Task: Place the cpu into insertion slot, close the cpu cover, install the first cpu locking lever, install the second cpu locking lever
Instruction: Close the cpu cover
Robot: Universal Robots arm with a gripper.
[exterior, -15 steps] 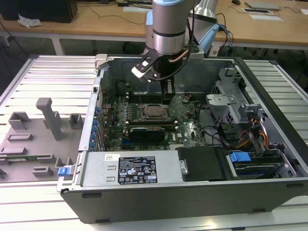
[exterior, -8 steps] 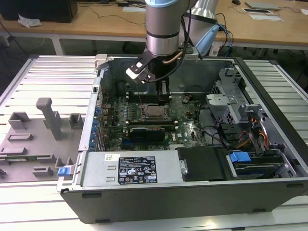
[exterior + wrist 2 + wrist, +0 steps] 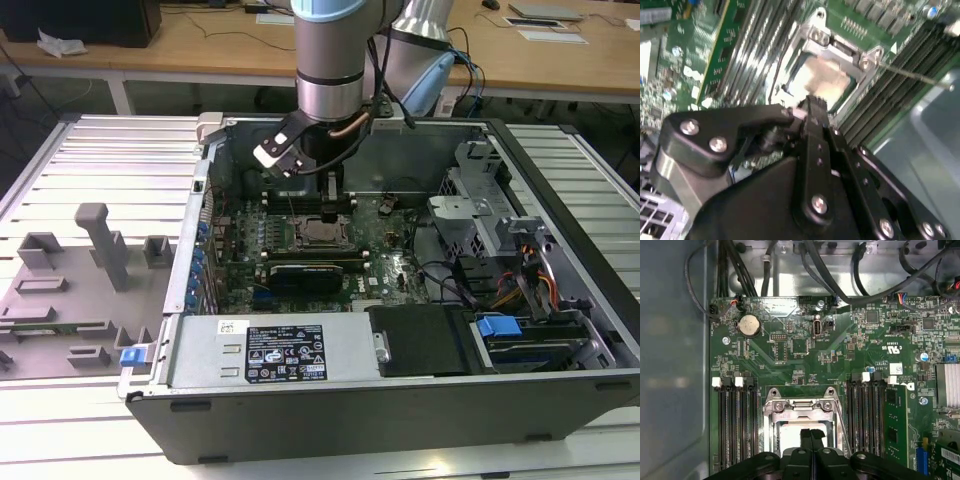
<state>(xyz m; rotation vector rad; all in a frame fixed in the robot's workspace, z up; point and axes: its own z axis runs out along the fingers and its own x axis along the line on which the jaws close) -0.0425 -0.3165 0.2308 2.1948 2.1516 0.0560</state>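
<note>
Over on the exterior view's left sits a grey tray [image 3: 78,268] of plastic holders, then the open computer case [image 3: 400,400]. The gripper [image 3: 333,195] hangs just above the socket [image 3: 322,233] mid-board, fingers [image 3: 805,440] pinched together with nothing between them. The cpu [image 3: 822,75] lies in the socket, silvery cover [image 3: 799,409] framing it. A thin lever [image 3: 912,75] angles away across the memory slots.
</note>
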